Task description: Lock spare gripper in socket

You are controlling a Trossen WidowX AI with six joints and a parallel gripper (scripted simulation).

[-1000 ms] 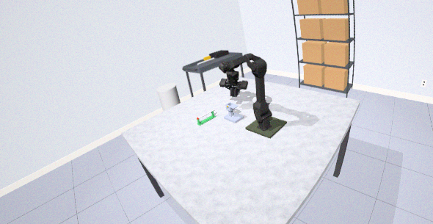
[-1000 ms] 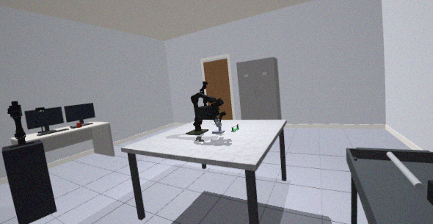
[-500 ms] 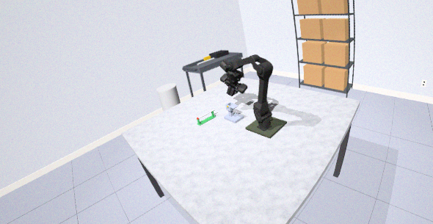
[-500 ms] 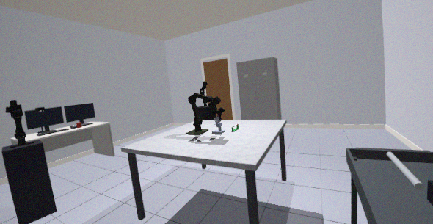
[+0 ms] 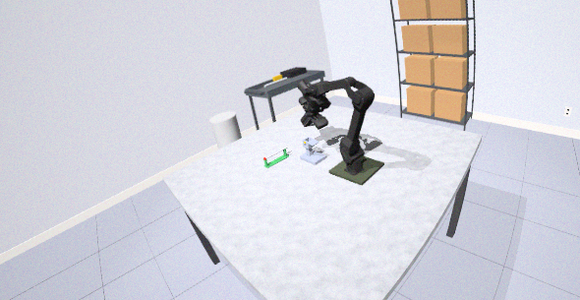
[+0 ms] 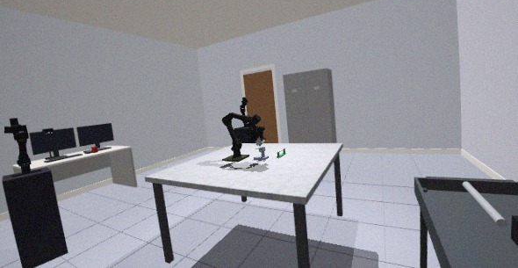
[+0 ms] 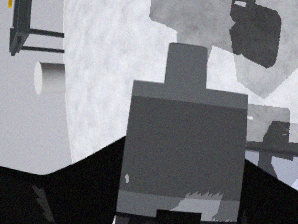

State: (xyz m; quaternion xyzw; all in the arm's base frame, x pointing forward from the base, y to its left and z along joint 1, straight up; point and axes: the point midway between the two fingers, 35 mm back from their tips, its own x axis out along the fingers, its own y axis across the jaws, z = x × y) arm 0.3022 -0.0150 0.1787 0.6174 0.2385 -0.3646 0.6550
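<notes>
My gripper [image 5: 315,120] [image 6: 261,139] [image 7: 174,145] is shut on the spare gripper [image 6: 261,142] [image 7: 182,130], a grey block with a narrower spigot at its top end in the wrist view. I hold it in the air above the table, tilted, near the pale mount [image 5: 314,158] [image 6: 262,157]. Part of the mount shows at the right edge of the wrist view; whether the spigot lines up with its socket I cannot tell. A thin dark line like the lock pin [image 5: 275,153], with a red end, spans the posts of a green holder [image 5: 277,161] [image 6: 281,155].
The arm's dark base plate [image 5: 370,169] [image 6: 231,158] is beside the mount. The green holder stands on the mount's other side. The table [image 5: 275,219] [image 6: 272,183] carries the arm's shadow. A white bin [image 5: 226,130] [image 7: 51,78] and a grey cart [image 5: 290,85] stand beyond its edge.
</notes>
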